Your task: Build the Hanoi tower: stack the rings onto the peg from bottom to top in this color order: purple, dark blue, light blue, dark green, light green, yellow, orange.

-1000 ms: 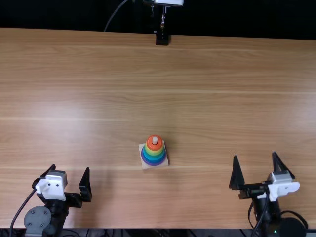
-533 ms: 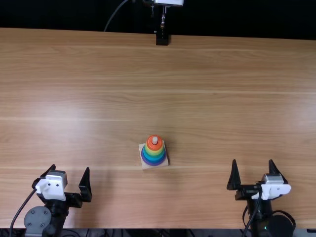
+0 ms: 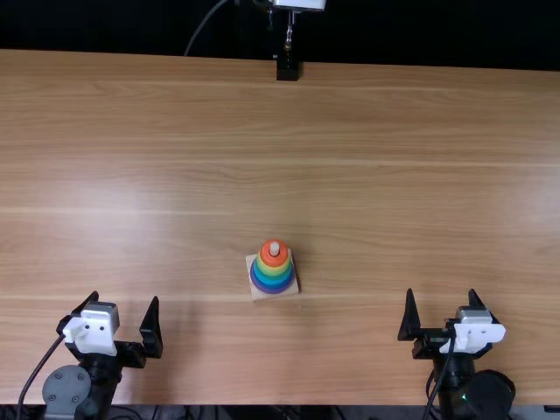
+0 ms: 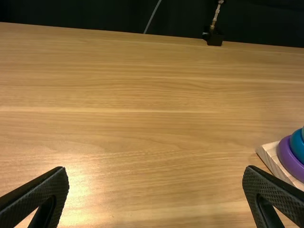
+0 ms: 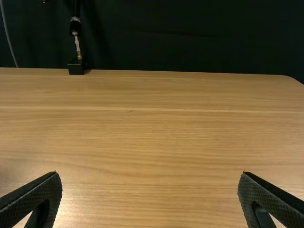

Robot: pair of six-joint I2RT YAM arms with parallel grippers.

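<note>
Rings (image 3: 271, 281) stacked on upright peg (image 3: 274, 248), purple lowest, orange topmost; square wooden base (image 3: 293, 284) flat on worktop (image 3: 175, 175).

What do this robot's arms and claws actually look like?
The left claw and right claw each have two black, pointed, wedge-like fingers with a finely textured surface. Behind the fingers sits a white part. The arms are mostly black, with thin black cables; the left one also carries a round grey disc with small screws.

rings (image 3: 272, 278) on peg (image 3: 275, 249) | base (image 3: 293, 284) on table (image 3: 350, 201) | left hand (image 3: 125, 297) left of it | right hand (image 3: 442, 291) right
</note>
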